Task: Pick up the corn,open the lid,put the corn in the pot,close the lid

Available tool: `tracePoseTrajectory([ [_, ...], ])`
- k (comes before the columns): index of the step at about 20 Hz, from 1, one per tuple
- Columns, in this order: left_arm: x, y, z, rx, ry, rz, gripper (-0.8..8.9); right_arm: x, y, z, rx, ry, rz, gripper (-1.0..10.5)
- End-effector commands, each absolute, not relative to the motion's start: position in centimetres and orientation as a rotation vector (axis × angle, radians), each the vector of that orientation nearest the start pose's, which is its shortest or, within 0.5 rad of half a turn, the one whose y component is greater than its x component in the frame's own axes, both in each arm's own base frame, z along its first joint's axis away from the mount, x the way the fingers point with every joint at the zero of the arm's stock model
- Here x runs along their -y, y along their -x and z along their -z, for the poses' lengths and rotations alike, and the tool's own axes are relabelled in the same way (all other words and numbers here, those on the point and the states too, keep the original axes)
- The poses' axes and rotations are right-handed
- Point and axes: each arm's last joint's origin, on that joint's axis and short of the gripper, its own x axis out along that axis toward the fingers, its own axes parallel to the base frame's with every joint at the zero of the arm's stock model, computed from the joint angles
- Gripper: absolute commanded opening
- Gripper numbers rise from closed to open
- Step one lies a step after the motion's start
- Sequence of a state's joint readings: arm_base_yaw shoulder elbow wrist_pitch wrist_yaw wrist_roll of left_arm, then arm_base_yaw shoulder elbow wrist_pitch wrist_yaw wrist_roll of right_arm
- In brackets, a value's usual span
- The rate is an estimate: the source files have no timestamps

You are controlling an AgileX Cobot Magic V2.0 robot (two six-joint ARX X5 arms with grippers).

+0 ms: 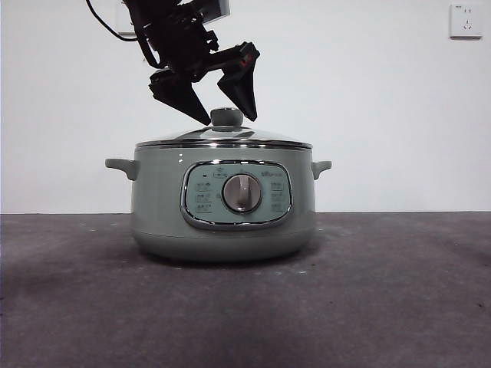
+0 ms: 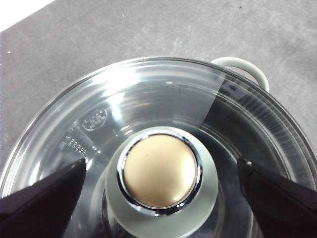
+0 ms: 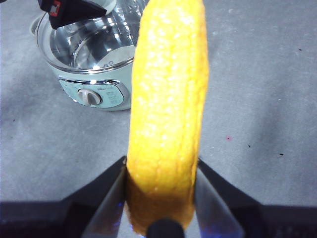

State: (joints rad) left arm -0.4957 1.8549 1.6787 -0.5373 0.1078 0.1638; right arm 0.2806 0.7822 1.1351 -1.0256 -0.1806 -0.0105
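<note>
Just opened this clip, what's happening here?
The right gripper is holding the corn clamped between its jaws, away from the pot. The left gripper hangs open over the lid, one jaw on either side of its knob, not yet closed on it. The lid is on the pot, so nothing has gone in.

My left tool is mostly matte black, its two jaws shaped like broad wedges tapering to sharp points. Above them I see a chunky black wrist block, a black cable looping off it, and a pale plate at its top. My right tool shows black jaws with grey inner faces. A red marking sits on the left tool.
</note>
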Motion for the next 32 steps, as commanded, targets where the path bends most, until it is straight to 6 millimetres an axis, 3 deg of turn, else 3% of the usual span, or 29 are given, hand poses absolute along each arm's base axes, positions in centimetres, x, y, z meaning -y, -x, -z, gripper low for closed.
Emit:
tracePoseTrajectory([
  [1,20.4,-36.9,-30.5,-0.672,-0.281,0.637,5.07,-3.7,-11.1,-37.1,-0.671,0.033,-0.444,-0.2],
  [2,20.4,-36.9,-30.5,-0.676,-0.278,0.636,4.30,-3.7,-11.1,-37.1,-0.671,0.033,-0.443,-0.2],
  [7,20.6,-36.8,-30.5,-0.686,-0.247,0.680,2.38,-3.7,-11.1,-37.1,-0.670,0.034,-0.442,-0.2],
  [10,20.6,-36.7,-30.5,-0.692,-0.245,0.682,1.49,-3.7,-11.1,-37.1,-0.671,0.034,-0.442,-0.2],
  [13,20.5,-36.7,-30.4,-0.704,-0.246,0.681,1.45,-3.7,-11.1,-37.1,-0.670,0.034,-0.442,-0.2],
  [16,20.5,-36.7,-30.3,-0.708,-0.247,0.680,-0.14,-3.7,-11.1,-37.1,-0.671,0.034,-0.442,-0.2],
  [21,20.4,-36.5,-31.0,-0.679,-0.243,0.680,-0.08,-3.7,-11.1,-37.2,-0.667,0.034,-0.442,-0.2],
  [32,18.1,-33.5,-37.7,-0.486,-0.184,0.660,-0.08,-3.8,-11.3,-37.4,-0.637,0.031,-0.444,-0.2],
])
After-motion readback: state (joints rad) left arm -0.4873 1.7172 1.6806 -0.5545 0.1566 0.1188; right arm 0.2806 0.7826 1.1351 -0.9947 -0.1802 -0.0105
